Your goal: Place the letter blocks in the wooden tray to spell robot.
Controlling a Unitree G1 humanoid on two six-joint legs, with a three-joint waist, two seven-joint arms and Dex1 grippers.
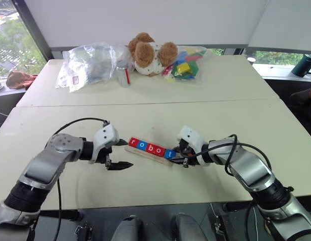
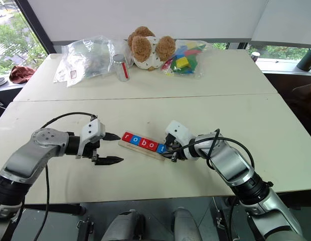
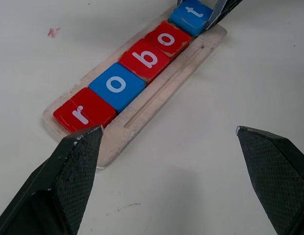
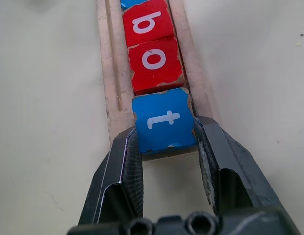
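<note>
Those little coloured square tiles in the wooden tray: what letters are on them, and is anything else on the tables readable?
"r": red square tile, at the pale wooden tray's end.
"o": blue tile.
"b": red tile.
"o": red tile.
"t": blue tile, between the right gripper's jaws.
Red-labelled clear bottle: too small to read.

Office or lab room, plain white tables (image 1: 236, 80) pushed together, blinds (image 1: 145, 20) over big windows (image 1: 15, 40)
</note>
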